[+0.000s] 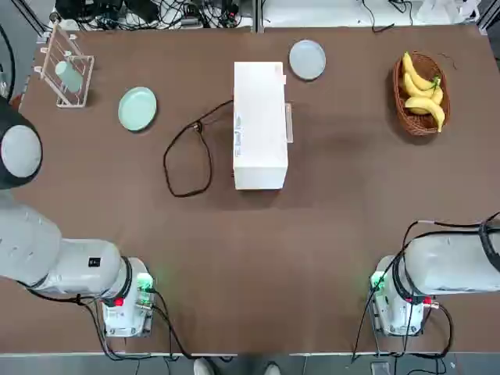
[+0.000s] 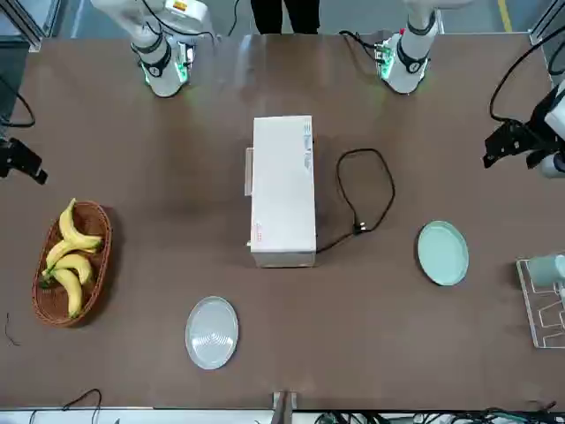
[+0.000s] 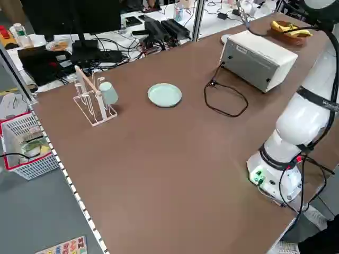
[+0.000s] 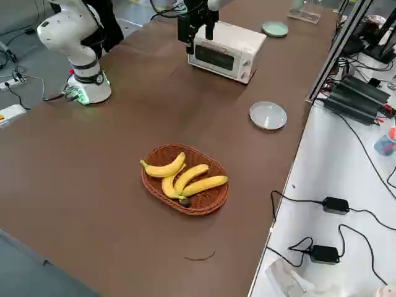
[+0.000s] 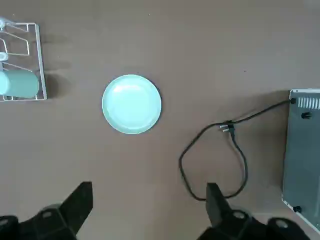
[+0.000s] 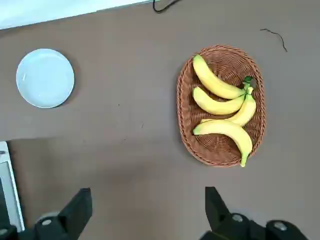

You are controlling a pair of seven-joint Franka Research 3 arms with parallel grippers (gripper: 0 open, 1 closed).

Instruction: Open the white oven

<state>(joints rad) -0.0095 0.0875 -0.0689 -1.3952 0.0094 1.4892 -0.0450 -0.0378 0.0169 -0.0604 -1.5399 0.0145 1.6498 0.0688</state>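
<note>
White oven (image 1: 259, 125) door shut, nothing started. Left pincer (image 5: 149, 210) and right pincer (image 6: 147, 212) both spread, empty, well short of oven.

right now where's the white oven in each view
top: white oven upper middle.
front: centre, short end toward the camera.
left side: upper right, back panel showing.
right side: top centre, glass door showing.
left wrist: only its edge, at the right border.
right wrist: a sliver at the lower left border.
shared landmark: the banana basket, on the oven's door side.
</note>
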